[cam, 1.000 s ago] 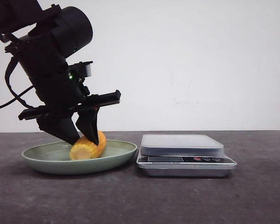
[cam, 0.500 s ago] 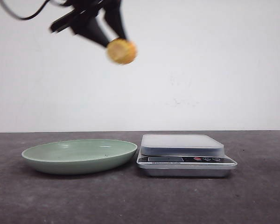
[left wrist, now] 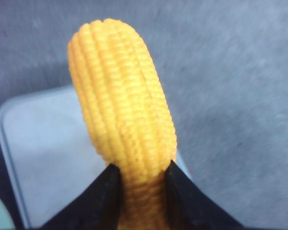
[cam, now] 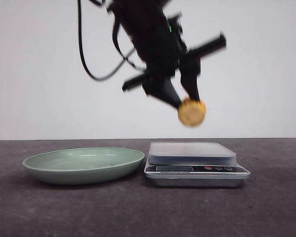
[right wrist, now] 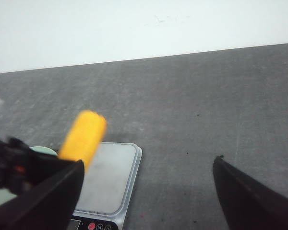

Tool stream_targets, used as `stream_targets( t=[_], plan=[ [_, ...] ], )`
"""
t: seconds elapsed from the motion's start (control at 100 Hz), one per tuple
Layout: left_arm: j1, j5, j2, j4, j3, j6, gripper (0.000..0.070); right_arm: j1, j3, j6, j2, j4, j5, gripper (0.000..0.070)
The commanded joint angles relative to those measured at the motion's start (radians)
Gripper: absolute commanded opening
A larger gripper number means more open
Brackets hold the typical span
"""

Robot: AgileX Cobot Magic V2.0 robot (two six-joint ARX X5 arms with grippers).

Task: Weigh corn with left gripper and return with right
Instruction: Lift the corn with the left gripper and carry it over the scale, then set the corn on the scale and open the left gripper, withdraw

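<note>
My left gripper (cam: pixel 183 101) is shut on the corn (cam: pixel 191 112), a yellow cob piece, and holds it in the air above the silver scale (cam: pixel 192 153). In the left wrist view the corn (left wrist: pixel 122 120) sticks out between both black fingers, with the scale platform (left wrist: pixel 48 158) below it. In the right wrist view the corn (right wrist: pixel 83 136) hangs over the scale (right wrist: pixel 108 179). My right gripper (right wrist: pixel 149 191) is open and empty, its fingers wide apart; it does not show in the front view.
A pale green plate (cam: pixel 84 165) sits empty on the dark table, left of the scale. The scale has a display and buttons (cam: pixel 214 168) on its front. A white wall stands behind.
My left gripper lifted the corn off the green plate, carried it up and to the right, and now holds it lower, just above the scale.
</note>
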Motion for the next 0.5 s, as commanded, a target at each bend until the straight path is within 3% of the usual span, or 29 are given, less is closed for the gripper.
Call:
stream_targets(
  t=[0.0,0.21,0.27,0.35,0.49],
  plan=[
    [-0.009,-0.004,0.034,0.027,0.022,-0.010,0.0007,0.004,0.021,-0.011,0.003,0.008,0.001,0.0530],
    [-0.009,-0.010,0.101,0.024,0.022,-0.013,0.0025,0.004,0.021,-0.011,0.003,0.008,0.001,0.0530],
    [-0.010,-0.010,0.109,0.019,0.022,-0.013,0.0094,0.004,0.021,-0.011,0.003,0.008,0.001,0.0530],
    [-0.011,-0.011,0.117,0.016,0.022,-0.012,0.0262,0.004,0.021,-0.011,0.003,0.008,0.000,0.0530],
    [-0.011,-0.010,0.119,0.023,0.022,-0.004,0.0374,0.004,0.021,-0.011,0.003,0.008,0.001,0.0531]
  ],
)
